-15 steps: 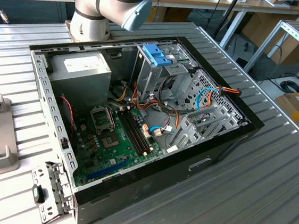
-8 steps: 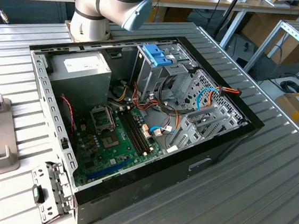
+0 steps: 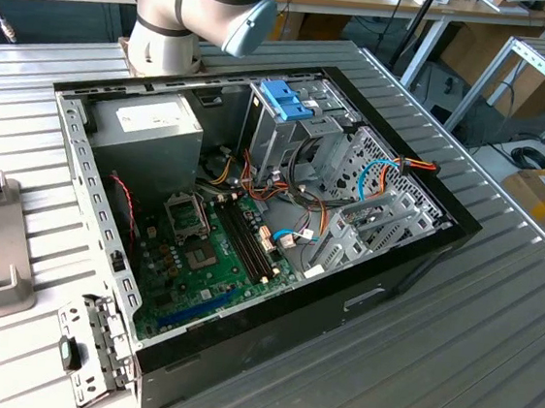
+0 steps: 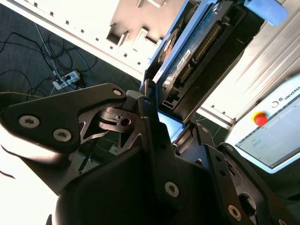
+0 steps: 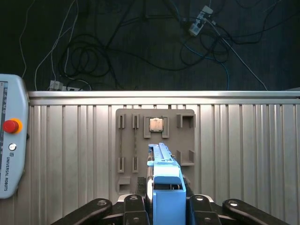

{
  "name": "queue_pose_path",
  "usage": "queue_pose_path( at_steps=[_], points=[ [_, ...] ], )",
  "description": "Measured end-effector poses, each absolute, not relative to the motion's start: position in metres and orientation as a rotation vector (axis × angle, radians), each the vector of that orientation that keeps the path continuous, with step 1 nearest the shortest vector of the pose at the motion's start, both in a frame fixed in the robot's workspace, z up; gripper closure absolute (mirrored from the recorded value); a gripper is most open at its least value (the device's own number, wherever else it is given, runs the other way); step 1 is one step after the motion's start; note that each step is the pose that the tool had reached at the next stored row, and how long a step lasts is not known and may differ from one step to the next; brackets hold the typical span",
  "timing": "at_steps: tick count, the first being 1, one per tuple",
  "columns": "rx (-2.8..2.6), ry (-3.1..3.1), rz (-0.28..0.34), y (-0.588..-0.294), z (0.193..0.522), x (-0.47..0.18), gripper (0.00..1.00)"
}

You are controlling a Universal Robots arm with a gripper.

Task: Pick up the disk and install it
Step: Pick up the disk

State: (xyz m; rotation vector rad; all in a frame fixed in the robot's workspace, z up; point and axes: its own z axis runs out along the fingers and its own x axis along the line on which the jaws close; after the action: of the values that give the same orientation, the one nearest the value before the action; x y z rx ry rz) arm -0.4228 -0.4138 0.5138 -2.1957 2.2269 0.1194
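In both wrist views my gripper (image 5: 165, 207) (image 4: 171, 119) is shut on the disk. In the first wrist view the disk (image 5: 165, 180) is seen edge-on, with its light-blue carrier towards the camera, and it hangs above a grey fixture plate (image 5: 185, 140) lying on the ribbed table. The second wrist view looks along the disk's (image 4: 194, 54) circuit-board side and connector row, with black fingers (image 4: 149, 110) clamped against its edges. The open computer case (image 3: 251, 221) lies on the table in the exterior view, and an upright metal drive cage (image 3: 295, 133) stands inside it.
A blue handle piece (image 3: 286, 98) tops the cage. Cables (image 3: 393, 168), a motherboard (image 3: 214, 247) and a power supply (image 3: 149, 128) sit in the case. A teach pendant (image 5: 9, 140) lies on the table beside the fixture plate. The arm's base (image 3: 162, 46) stands behind the case.
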Motion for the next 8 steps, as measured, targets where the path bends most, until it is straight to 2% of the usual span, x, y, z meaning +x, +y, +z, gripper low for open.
queue_pose_path(
  at_steps=[8],
  points=[
    [-2.196, 2.227, 0.119, -0.4138, 0.5137, -0.4211, 0.63]
  ],
)
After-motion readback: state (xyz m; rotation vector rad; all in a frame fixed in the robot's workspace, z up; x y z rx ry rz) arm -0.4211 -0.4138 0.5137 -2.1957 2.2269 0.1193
